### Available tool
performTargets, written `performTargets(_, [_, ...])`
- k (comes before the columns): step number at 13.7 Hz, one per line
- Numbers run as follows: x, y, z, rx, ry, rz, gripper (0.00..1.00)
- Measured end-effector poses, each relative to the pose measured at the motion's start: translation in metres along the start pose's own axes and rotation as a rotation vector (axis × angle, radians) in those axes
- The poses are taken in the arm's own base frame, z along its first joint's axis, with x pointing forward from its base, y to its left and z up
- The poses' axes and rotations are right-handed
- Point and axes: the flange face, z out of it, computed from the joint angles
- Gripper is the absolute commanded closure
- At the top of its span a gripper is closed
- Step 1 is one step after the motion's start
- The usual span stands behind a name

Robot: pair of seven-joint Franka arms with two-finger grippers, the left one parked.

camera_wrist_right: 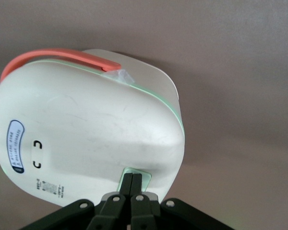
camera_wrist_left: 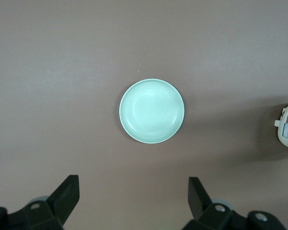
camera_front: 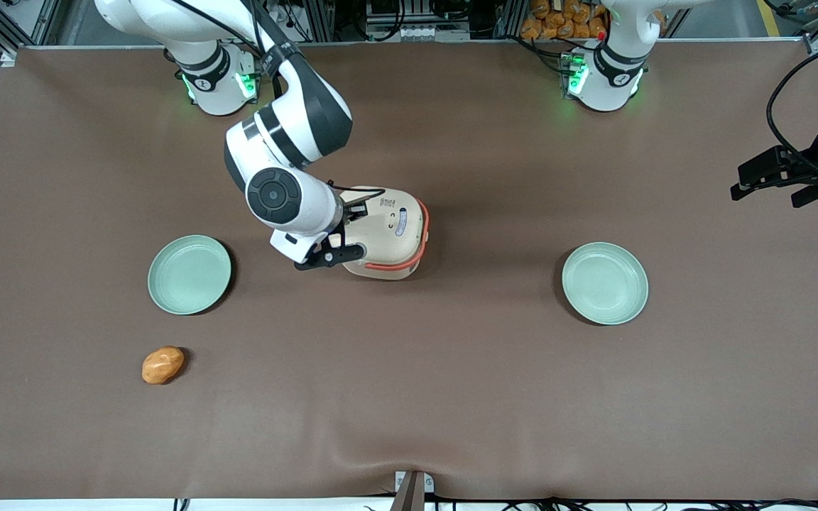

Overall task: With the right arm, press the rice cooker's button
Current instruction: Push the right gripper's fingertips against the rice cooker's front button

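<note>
Rice cooker mid-table, between two green plates: one toward the working arm's end, the other toward the parked arm's. Cream rounded-square body, lid down, orange-red handle band, pale-green seam under the lid, bluish oval label with small dark markings beside it. Gripper sits on the lid edge, fingers pinched together, tips on the pale-green button. Orange bread roll nearer the front camera.

Right arm bent low; gripper fingers pressed together, pointing down.
</note>
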Motion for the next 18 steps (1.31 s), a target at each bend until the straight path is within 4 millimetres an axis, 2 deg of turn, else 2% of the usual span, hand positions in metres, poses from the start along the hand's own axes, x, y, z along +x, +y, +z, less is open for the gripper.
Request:
performTargets(3, [-0.0015,0.0022,0.0061,-0.006,-0.019,0.004,1.00])
performTargets(17, [-0.0006,0.0050,0.0113,0.000,-0.031,0.013,1.00])
performTargets(18, [-0.0005,0.0052,0.0109,0.001,-0.031,0.014,0.97])
